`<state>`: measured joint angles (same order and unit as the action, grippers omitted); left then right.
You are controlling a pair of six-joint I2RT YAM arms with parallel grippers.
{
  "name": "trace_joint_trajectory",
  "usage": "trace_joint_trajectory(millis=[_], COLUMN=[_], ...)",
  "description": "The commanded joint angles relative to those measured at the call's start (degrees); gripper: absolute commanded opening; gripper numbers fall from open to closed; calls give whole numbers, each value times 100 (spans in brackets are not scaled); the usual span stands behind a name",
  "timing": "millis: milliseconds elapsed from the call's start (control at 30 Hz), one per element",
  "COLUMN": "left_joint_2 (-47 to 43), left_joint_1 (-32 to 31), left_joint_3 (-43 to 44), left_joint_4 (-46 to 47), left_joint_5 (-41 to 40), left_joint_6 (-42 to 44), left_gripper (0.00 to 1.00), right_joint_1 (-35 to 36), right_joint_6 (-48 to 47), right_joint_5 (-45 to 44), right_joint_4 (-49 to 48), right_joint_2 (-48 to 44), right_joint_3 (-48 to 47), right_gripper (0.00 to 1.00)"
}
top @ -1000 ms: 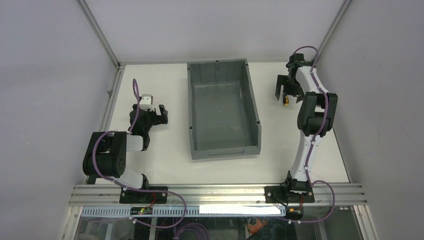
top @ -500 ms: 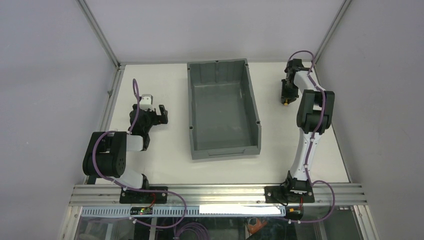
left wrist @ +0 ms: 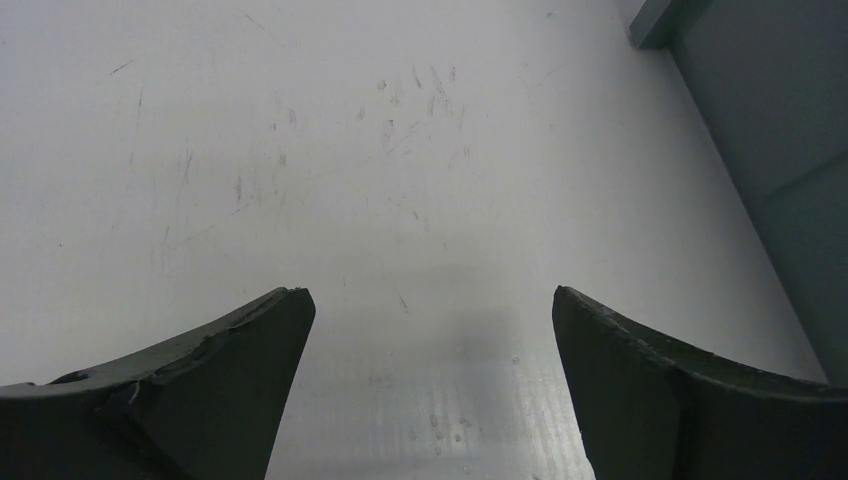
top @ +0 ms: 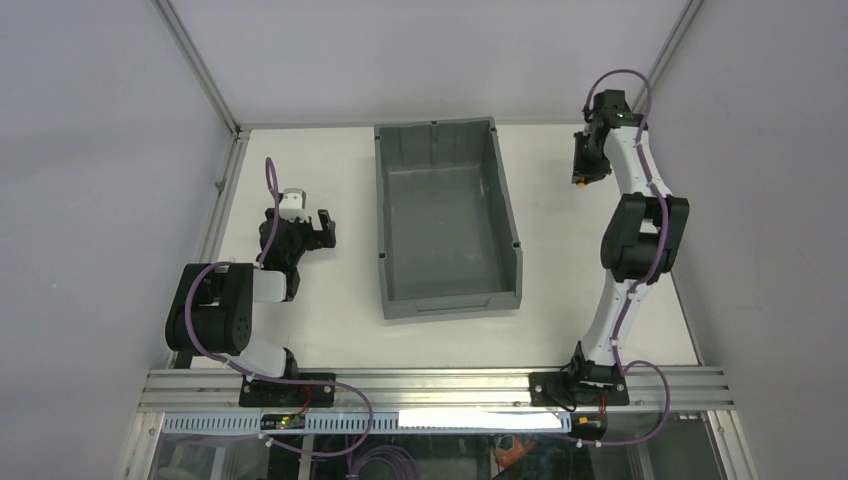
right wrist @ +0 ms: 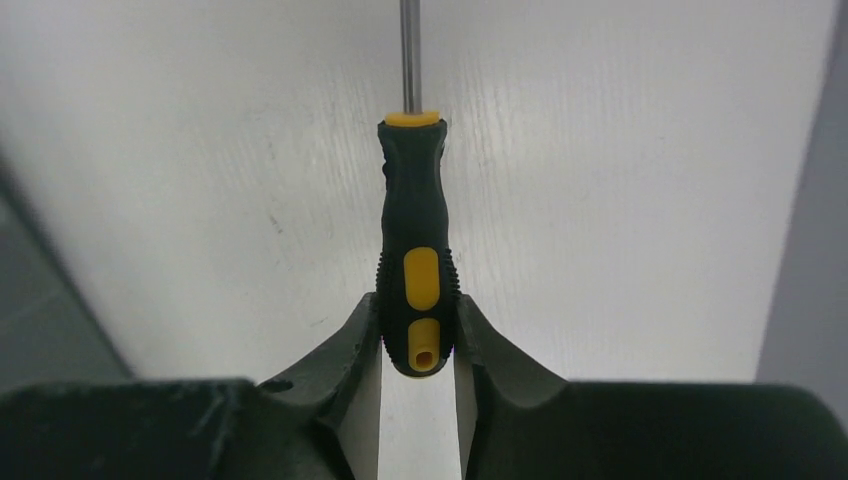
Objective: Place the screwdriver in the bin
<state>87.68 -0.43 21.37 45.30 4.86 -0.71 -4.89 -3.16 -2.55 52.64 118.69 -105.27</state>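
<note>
The screwdriver (right wrist: 417, 260) has a black and yellow handle and a thin metal shaft pointing away from the camera. My right gripper (right wrist: 418, 325) is shut on the butt end of its handle, fingers pressing both sides. From above, the right gripper (top: 585, 165) hangs at the table's far right, right of the bin (top: 447, 290), with a speck of yellow from the screwdriver (top: 578, 181) under it. The grey bin stands in the middle, its low lip toward me. My left gripper (left wrist: 430, 310) is open over bare table, left of the bin (left wrist: 770, 120).
The white table (top: 330, 310) is walled by grey panels with aluminium posts. The right arm's elbow (top: 640, 235) rises between the bin and the right wall. The left gripper (top: 315, 228) rests near the left edge.
My right gripper closed on the screwdriver's handle, then moved toward the far right corner with it. The left arm stayed still.
</note>
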Motion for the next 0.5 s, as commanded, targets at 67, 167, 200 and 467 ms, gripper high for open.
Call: trace_joint_trajectory(millis=[67, 167, 200, 467], left_joint_2=[-120, -124, -126, -124], left_joint_1=[-36, -36, -36, -36], left_joint_3=[8, 8, 8, 8], left_joint_4=[190, 186, 189, 190], left_joint_5=[84, 85, 85, 83], left_joint_6=[-26, -30, -26, -26], left_gripper=[100, 100, 100, 100], right_joint_1=[51, 309, 427, 2028], right_joint_6=[107, 214, 288, 883], right_joint_5=[502, 455, 419, 711], right_joint_4=[1109, 1466, 1566, 1795], right_joint_2=[-1283, -1637, -1746, -2310], right_joint_3=[-1040, -1282, -1345, -1626], right_gripper=[0, 0, 0, 2])
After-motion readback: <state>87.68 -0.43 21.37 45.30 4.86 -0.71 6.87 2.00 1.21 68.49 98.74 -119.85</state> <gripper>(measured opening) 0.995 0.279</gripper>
